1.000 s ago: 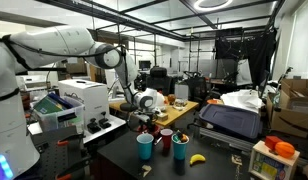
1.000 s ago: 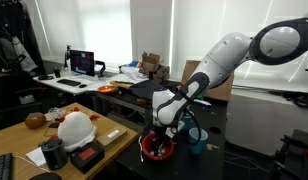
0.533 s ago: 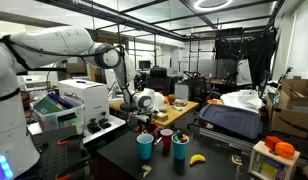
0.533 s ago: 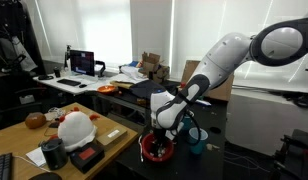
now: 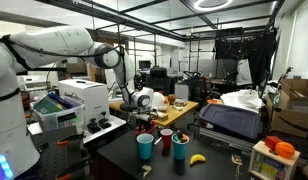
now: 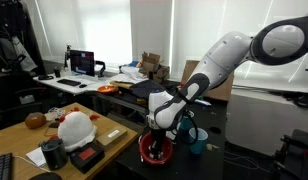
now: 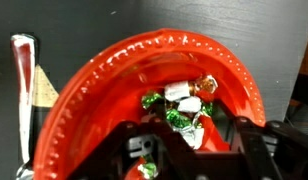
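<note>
The gripper (image 7: pixel 189 135) is down inside a red bowl (image 7: pixel 94 75), and from where I stand in the room it hangs straight over the dish, as an exterior view shows (image 6: pixel 157 138). Directly under the hand lies a small heap of wrapped candies (image 7: pixel 184 97), some in green foil and some in white, gathered at the bottom of the bowl and touching one another. The black finger frames come in at the lower edge of the wrist view with the wrappers between them. The tips are lost among the sweets, so I cannot tell whether the hand is spread or pinching one.

Just outside the bowl's rim, off to the side of the hand, a shiny metal utensil (image 7: pixel 24 75) lies flat on the dark table (image 7: pixel 269 40).

A little farther out from the hand stand a teal cup (image 5: pixel 145 146) and a red cup (image 5: pixel 166 139) close together, with a banana (image 5: pixel 197 158) lying past them on the same tabletop.

Well away from the hand, on a wooden desk (image 6: pixel 19 135), sits a white plush toy (image 6: pixel 76 127), and beyond that a lit desktop monitor (image 6: pixel 84 63) glows by the window.
</note>
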`<state>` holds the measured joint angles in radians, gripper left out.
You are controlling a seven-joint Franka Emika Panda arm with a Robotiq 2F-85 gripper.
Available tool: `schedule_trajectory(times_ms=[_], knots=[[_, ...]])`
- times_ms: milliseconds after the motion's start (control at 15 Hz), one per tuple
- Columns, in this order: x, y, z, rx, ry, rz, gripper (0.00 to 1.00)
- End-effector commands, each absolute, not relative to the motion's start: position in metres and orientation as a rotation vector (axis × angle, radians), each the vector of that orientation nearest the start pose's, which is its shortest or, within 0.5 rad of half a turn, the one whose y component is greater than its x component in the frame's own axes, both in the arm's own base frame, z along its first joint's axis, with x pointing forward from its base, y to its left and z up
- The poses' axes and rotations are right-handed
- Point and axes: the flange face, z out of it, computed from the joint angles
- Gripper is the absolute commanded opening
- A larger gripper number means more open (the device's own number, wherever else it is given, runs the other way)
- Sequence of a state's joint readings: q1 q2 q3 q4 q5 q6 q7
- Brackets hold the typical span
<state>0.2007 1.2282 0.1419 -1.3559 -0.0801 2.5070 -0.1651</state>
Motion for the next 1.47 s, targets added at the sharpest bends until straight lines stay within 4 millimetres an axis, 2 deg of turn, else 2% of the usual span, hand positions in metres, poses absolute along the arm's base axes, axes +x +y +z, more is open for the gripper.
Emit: schedule_trajectory(times_ms=[0,133,200,533,1000,1400], knots=[[0.641,0.220,-0.018,-2.913,-0.846,0.124,0.20],[0.639,0.221,-0.017,-2.897,-0.871,0.138,0.05],[0.639,0.222,-0.016,-2.888,-0.878,0.149,0.01],[0.638,0.219,-0.013,-2.881,-0.870,0.190,0.00],[0.644,0.205,0.008,-2.975,-0.821,0.149,0.00],[0.637,0.194,0.030,-2.970,-0.816,0.200,0.00]])
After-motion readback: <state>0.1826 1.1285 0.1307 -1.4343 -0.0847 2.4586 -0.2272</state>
